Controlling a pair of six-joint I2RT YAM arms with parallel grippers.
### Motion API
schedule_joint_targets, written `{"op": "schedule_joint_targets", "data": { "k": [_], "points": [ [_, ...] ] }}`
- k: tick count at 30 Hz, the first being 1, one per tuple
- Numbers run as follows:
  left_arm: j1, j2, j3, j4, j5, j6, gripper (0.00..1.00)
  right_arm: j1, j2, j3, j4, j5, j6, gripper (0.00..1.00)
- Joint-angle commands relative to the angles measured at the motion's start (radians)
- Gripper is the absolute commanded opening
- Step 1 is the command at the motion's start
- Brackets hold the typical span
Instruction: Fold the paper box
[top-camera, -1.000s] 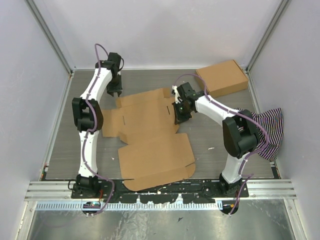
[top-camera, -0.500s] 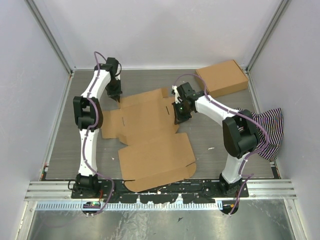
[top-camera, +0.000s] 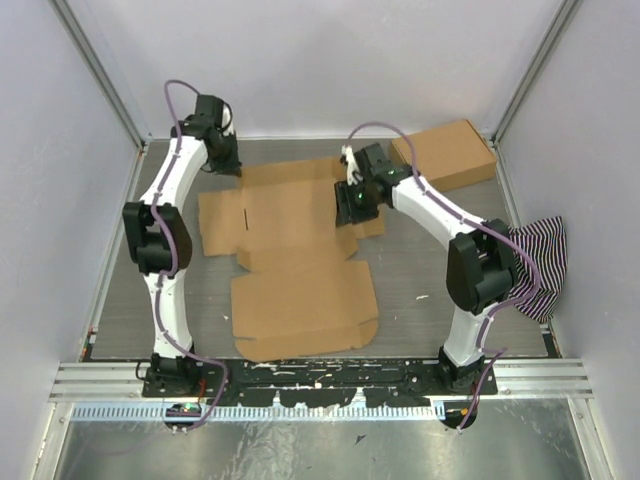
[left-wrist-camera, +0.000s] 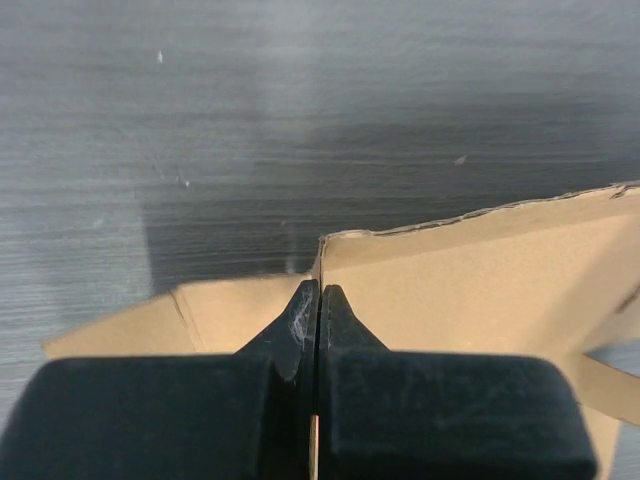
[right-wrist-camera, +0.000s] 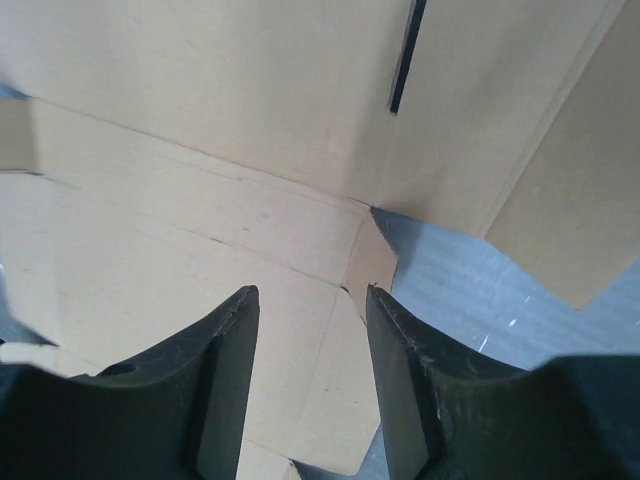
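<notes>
The plain brown die-cut cardboard mailer box (top-camera: 300, 285) lies flat at the centre of the grey table (top-camera: 430, 270), anchored at its upper-left edge by the left gripper (left-wrist-camera: 318, 300), whose jaws are clamped on the cardboard, while the right gripper (right-wrist-camera: 308, 295), part-open and empty, hovers above the box's right part, having just let go of it.

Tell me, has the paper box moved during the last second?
Yes. The paper box has slid away from the front rail, toward the back of the table, and has turned so that its edges lie squarer to that rail.
</notes>
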Motion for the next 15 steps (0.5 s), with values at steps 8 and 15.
{"op": "schedule_joint_targets", "data": {
  "k": [8, 15],
  "points": [
    [-0.014, -0.427, -0.567, 0.852, 0.021, 0.049, 0.0, -0.19, -0.057, 0.382, 0.029, -0.142, -0.045, 0.5],
    [-0.015, -0.506, -0.8, 1.126, 0.132, 0.041, 0.0, -0.206, 0.002, 0.491, 0.003, -0.184, -0.093, 0.5]
  ]
}}
